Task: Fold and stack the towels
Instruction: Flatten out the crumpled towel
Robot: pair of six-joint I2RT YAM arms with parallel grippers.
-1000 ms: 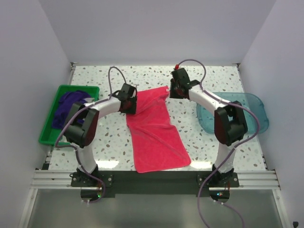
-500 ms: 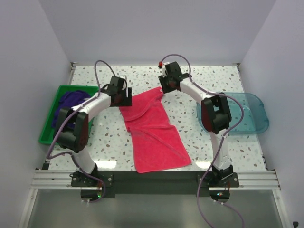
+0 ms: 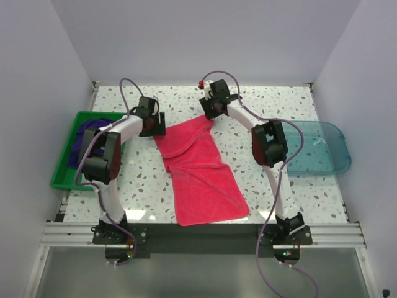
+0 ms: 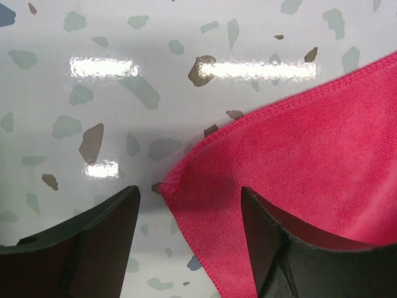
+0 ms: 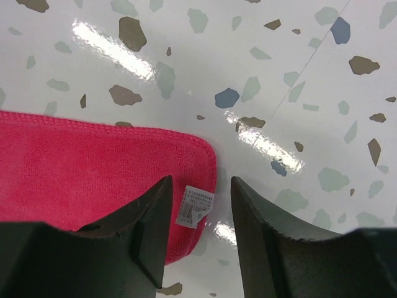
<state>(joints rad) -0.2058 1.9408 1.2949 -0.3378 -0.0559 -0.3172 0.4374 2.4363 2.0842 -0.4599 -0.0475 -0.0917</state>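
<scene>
Wrist views, left gripper [image 4: 189,192], right gripper [image 5: 201,181] parted, empty, over pink towel [image 4: 298,143] (purple towels [image 3: 87,131] obscured)

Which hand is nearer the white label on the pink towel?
Right. The label sits at the far right corner of the towel, between the open jaws of the right hand. The left hand is over the towel's other far corner.

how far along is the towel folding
Done: the hot pink cloth towel lies spread out on the table. In hand: left gripper and right gripper sit over its far corners, jaws open, gripping nothing. Left: folding it, plus the dark purple towels in the green plastic bin; nothing is stacked.
</scene>
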